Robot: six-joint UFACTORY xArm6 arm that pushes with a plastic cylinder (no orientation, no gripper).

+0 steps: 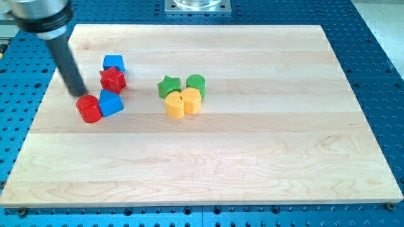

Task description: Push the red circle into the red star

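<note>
The red circle (89, 108) lies on the wooden board at the view's left. The red star (112, 79) sits just above and to its right, a small gap apart. A blue triangular block (111, 103) touches the red circle's right side and lies right below the star. A blue cube (113, 63) sits just above the star. My tip (78, 93) is at the red circle's upper left edge, close to or touching it. The rod leans up toward the view's top left.
A cluster sits at the board's middle: a green star (168, 86), a green circle (196, 83), a yellow hexagon (175, 104) and a yellow heart-like block (192, 100). The board (252, 145) lies on a blue perforated table.
</note>
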